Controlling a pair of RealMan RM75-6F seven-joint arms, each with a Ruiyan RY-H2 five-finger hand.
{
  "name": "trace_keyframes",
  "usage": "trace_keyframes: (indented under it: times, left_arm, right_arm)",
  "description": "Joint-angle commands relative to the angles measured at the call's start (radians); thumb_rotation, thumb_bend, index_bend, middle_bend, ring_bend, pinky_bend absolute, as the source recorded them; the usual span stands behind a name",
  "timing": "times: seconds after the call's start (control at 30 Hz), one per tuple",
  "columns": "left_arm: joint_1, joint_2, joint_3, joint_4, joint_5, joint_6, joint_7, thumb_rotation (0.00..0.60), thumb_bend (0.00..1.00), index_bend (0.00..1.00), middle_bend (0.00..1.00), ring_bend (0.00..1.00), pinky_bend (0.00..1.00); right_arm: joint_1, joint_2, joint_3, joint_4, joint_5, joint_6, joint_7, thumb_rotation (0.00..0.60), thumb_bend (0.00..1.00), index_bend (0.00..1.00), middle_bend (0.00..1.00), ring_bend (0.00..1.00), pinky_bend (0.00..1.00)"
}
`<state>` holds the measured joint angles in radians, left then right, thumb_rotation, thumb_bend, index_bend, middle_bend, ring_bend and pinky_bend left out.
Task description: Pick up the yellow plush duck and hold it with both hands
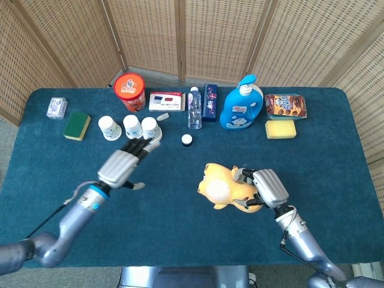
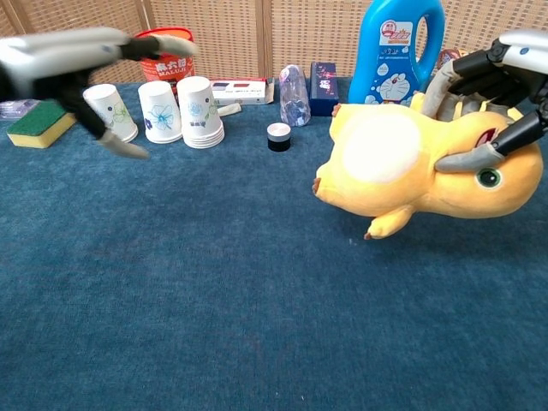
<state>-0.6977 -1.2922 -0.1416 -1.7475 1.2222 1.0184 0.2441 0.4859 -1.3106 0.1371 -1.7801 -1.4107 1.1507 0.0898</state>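
Observation:
The yellow plush duck with a white belly patch hangs well above the blue table, lying on its side. My right hand grips it at the head end, fingers wrapped over the head. My left hand is far off to the left, fingers spread and holding nothing, blurred in the chest view.
Three paper cups, a black cap, a small bottle, a blue soap dispenser, an orange tub, green sponge, yellow sponge and a snack bag line the table's far side.

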Motion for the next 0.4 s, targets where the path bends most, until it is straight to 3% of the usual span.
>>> trace_keyframes:
  times: [0.03, 0.4]
  left_arm:
    - [0.087, 0.108, 0.039, -0.066, -0.031, 0.080, 0.019, 0.600, 0.01, 0.00, 0.00, 0.00, 0.02]
    - [0.298, 0.194, 0.130, 0.021, 0.012, 0.274, -0.093, 0.600, 0.01, 0.00, 0.00, 0.00, 0.01]
  right_arm:
    - [-0.002, 0.000, 0.000, 0.000, -0.002, 0.003, 0.004, 0.600, 0.33, 0.75, 0.78, 0.62, 0.80]
    - [-0.006, -0.004, 0.002, 0.012, -0.001, 0.014, 0.002, 0.600, 0.33, 0.75, 0.78, 0.62, 0.80]
